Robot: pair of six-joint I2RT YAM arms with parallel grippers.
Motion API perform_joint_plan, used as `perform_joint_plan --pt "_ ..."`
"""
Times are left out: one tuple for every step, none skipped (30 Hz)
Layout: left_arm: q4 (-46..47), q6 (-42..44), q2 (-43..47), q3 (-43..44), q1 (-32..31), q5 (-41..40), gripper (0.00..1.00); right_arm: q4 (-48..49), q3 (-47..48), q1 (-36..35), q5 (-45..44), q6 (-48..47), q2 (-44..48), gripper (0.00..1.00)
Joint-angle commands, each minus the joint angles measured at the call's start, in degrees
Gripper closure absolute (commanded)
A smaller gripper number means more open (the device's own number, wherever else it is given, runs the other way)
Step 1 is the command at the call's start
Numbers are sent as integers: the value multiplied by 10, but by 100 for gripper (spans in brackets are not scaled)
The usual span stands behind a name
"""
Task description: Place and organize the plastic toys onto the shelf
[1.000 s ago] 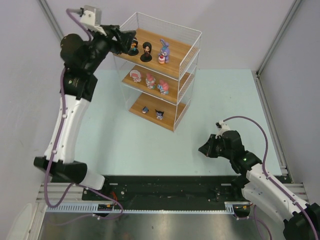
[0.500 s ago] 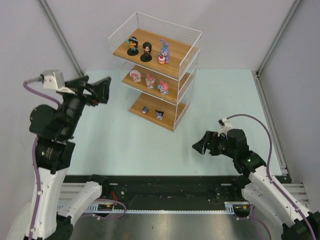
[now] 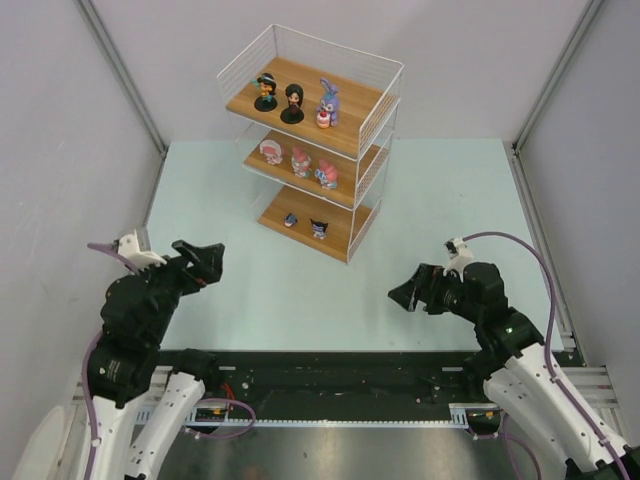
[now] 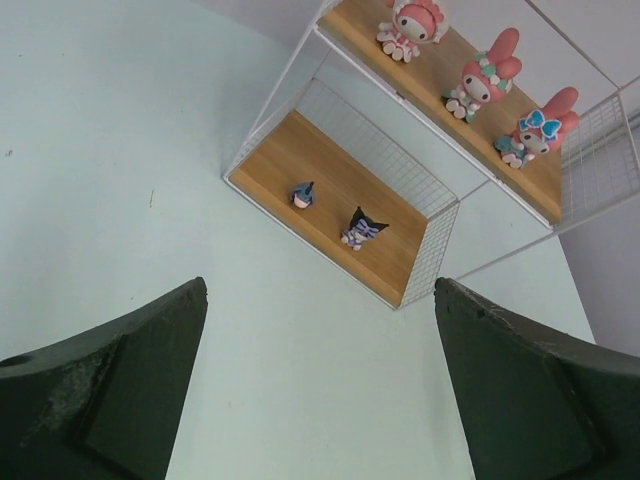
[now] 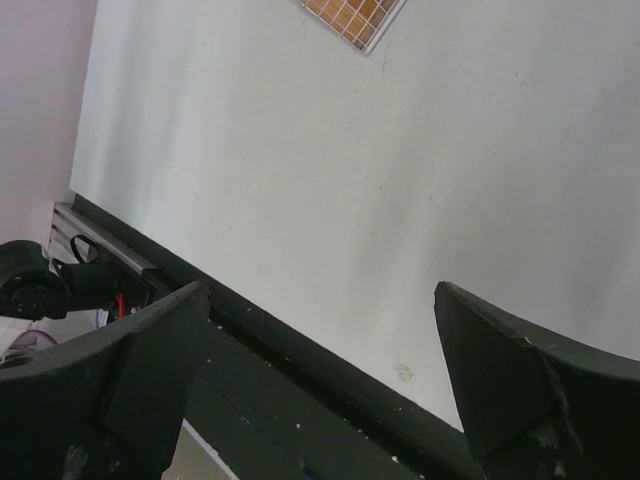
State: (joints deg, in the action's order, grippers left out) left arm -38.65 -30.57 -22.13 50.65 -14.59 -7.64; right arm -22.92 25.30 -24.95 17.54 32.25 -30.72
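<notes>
My left gripper (image 3: 205, 262) and right gripper (image 3: 405, 293) both gape empty, raised above the table. Top view: eight toys (image 3: 300, 160) on the shelf (image 3: 383, 95), three/three/two per tier, mint table (image 3: 450, 200), grey walls (image 3: 450, 60). Left wrist shows five toys and right wrist just a shelf corner; a second ago left was at the top tier and right was pinched.

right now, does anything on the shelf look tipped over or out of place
Nothing stands out. On the shelf, the three top-board toys, three middle-board toys and two bottom-board toys look upright and spaced apart, though the small blue one is too tiny to judge.
</notes>
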Motion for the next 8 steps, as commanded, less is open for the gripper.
perform_joint_plan --pt "-34 -28 36 -9 -2 -19 0 -30 25 3 4 32 40 0" --pt "-47 -26 38 -7 -2 -20 0 -37 26 2 3 37 54 0" --pt "-54 -27 39 -6 -2 -22 0 -41 26 3 1 43 60 0" --pt "-61 -26 38 -5 -2 -24 0 -43 27 3 -2 45 65 0" --pt "-70 -25 36 -3 -2 -23 0 -47 28 3 -4 48 67 0" --pt "-73 -26 37 -4 -2 -25 0 -48 32 3 -5 53 69 0" --pt "-76 -26 36 -4 -2 -32 0 -48 33 3 -6 55 68 0" --pt "-79 -26 38 -2 -2 -37 0 -47 35 3 -8 56 66 0"
